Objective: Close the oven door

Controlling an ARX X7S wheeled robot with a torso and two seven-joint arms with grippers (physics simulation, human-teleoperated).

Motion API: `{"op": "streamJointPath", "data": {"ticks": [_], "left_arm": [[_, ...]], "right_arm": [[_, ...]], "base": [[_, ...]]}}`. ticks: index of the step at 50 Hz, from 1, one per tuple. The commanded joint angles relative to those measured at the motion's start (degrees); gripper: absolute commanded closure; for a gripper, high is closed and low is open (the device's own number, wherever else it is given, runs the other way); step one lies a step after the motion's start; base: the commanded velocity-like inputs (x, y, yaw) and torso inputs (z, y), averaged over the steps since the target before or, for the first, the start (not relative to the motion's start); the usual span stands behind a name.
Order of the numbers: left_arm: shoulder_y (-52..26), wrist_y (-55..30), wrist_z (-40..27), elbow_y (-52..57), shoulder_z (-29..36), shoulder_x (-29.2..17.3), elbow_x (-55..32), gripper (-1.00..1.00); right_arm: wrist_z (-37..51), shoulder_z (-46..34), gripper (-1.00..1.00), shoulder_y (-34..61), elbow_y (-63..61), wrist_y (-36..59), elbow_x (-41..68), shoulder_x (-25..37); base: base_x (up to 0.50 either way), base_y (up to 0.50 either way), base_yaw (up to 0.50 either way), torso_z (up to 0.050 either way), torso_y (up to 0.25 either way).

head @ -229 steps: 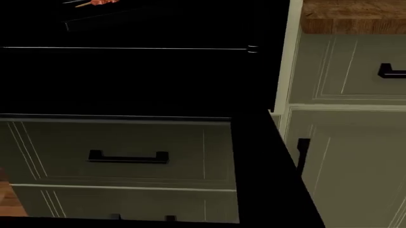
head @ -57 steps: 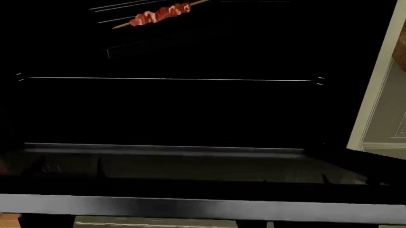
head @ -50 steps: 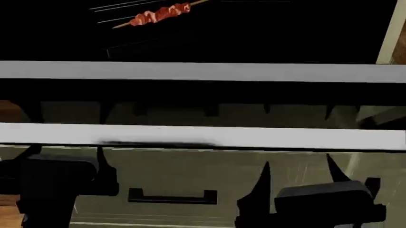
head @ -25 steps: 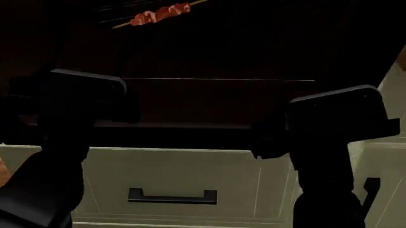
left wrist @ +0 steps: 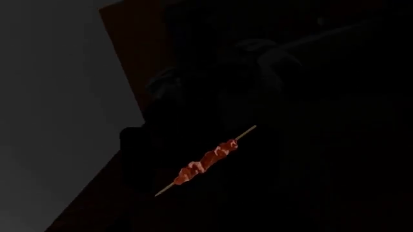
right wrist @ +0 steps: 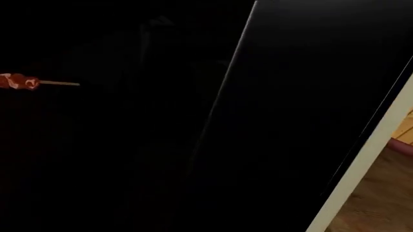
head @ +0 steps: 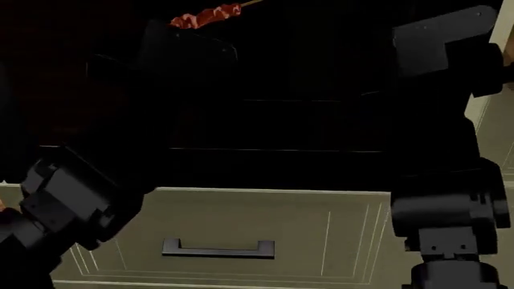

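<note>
Nearest in the head view, the dark left arm (head: 68, 208) rises from the lower left and the dark right arm (head: 446, 180) stands at the right, both reaching up and forward into blackness. Their jaws are lost against the dark, so I cannot tell whether either is released or clenched.

Between and behind the arms sits a grey-green panelled cabinet drawer (head: 265, 235) with a black bar handle (head: 218, 248).

Just above the drawer is the oven door (head: 273, 129), a wide black panel with a thick frame and clear glass window. It fills the upper part of the head view, its lower edge close over the drawer's top. Whether it is fully shut cannot be told.

Farthest, showing through the dark, a wooden skewer of red meat pieces (head: 210, 15) lies tilted near the top; the left wrist view shows it (left wrist: 205, 160) slanting too.

The right wrist view shows a pale cabinet edge (right wrist: 361, 150) beside the black oven.
</note>
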Motion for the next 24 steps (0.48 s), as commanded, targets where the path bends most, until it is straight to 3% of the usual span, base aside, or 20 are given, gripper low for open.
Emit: {"op": "streamJointPath", "data": {"ticks": [1,24], "left_arm": [[-9.55,1.75,-1.82,-10.18,20.12,0.35,-24.25,-1.0],[-12.18,1.21,1.48,-11.06,22.11,0.35,-35.56,-1.0]], "right_arm": [[-0.63,-0.76,-1.0,14.13,27.1,-10.03,3.19,0.1],[-2.41,-3.36,-1.0,16.54,27.12,-6.81,7.88,-0.64]], "base": [[0.0,0.0,0.0,0.0,0.0],[0.03,0.0,0.01,0.0,0.0]]}}
